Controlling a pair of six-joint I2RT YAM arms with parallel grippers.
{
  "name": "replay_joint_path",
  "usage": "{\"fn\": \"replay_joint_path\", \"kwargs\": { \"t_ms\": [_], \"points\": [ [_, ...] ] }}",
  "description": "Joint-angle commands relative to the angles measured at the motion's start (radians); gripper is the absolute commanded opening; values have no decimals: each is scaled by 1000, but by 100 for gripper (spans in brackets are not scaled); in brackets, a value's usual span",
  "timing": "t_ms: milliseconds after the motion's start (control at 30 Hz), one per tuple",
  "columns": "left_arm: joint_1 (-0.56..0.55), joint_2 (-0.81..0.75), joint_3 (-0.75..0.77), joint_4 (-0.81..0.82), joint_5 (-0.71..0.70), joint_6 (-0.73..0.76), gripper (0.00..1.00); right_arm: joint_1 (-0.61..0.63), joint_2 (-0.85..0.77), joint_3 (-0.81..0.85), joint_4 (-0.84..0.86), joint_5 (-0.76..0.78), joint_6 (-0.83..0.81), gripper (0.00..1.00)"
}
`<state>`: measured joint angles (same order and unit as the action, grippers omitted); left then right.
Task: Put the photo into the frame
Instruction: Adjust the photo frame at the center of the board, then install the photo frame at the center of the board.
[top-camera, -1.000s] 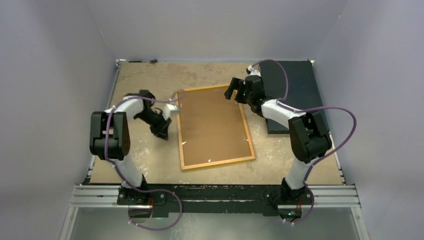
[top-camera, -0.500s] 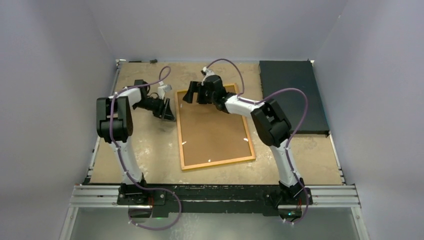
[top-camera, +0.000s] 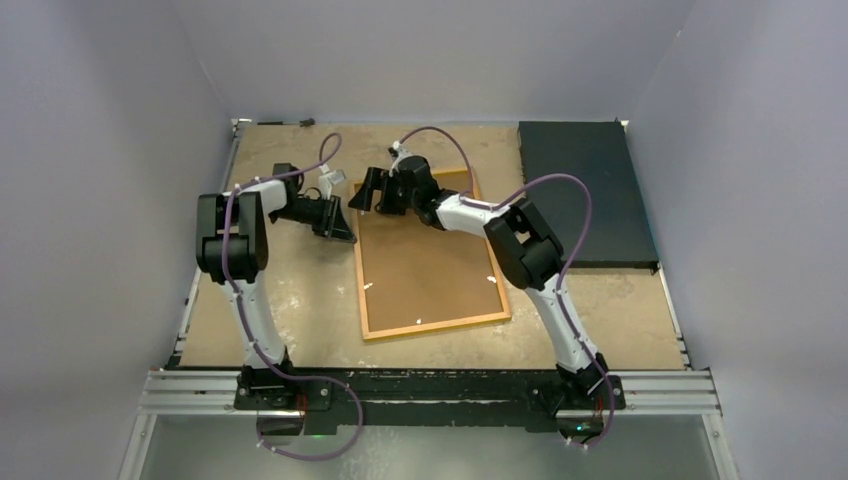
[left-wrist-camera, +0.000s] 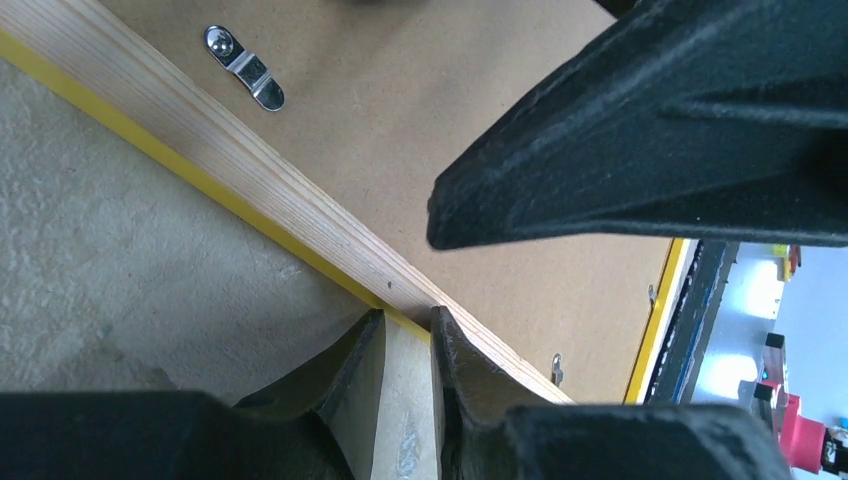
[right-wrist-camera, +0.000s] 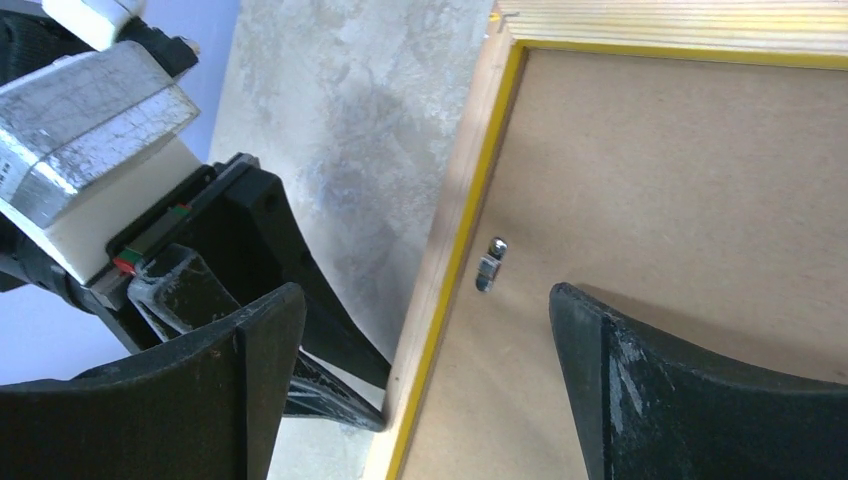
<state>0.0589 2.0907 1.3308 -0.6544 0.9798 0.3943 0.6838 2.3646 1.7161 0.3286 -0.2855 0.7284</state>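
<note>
Top external view showed the frame (top-camera: 437, 326) lying flat with its reverse side up, about the middle of the table (top-camera: 290, 300). The brown backing board (top-camera: 425, 260) filled it. A dark mat (top-camera: 585, 190) lay at 2 o'clock on the table, apart from the frame. The left gripper (top-camera: 340, 225) was low at the frame's long left side, close to the 11 o'clock corner. The right gripper (top-camera: 372, 197) stood over that same corner, at about 1 o'clock from the left one and very near to it.

Left wrist view looked along its own fingers (left-wrist-camera: 360, 365) at 6 o'clock. The jaws were narrow, with only a thin slit between them. Their tips met the yellow outer edge of the frame's wooden rim, which ran across the picture from 10 o'clock down to 5 o'clock. Whether they pinched anything, I cannot tell. A metal clip (left-wrist-camera: 245, 70) sat on the backing board at 11 o'clock, just inside the rim. One black finger (left-wrist-camera: 650, 130) of the right gripper filled the 2 o'clock part, above the board.

Right wrist view showed its two fingers (right-wrist-camera: 250, 400) far apart and holding nothing. The frame's left rim passed between them, so one finger was on the table side and the other on the board side. A metal clip lay on the board just beside the rim, near the centre of the picture. The left gripper was at 10 o'clock, and its tips touched the yellow outer edge of the frame.
</note>
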Motion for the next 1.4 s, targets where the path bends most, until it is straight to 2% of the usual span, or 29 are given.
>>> {"fn": "replay_joint_path", "kwargs": {
  "t_ms": [0, 233, 1000, 1200, 1367],
  "points": [
    [-8, 17, -42, 44, -38, 24, 20, 12, 37, 50, 52, -63, 71, 94],
    [-7, 10, -59, 44, -44, 38, 19, 40, 81, 87, 58, -82, 111, 93],
    [-7, 0, -64, 4, -52, 89, 17, 51, 106, 59, 168, -67, 198, 93],
    [5, -13, -40, -64, -43, 133, 17, 38, 11, -18, 206, -131, 203, 95],
    [54, -44, 18, -224, -41, 287, 19, -67, -205, -194, 194, -135, 127, 99]
  ]
}}
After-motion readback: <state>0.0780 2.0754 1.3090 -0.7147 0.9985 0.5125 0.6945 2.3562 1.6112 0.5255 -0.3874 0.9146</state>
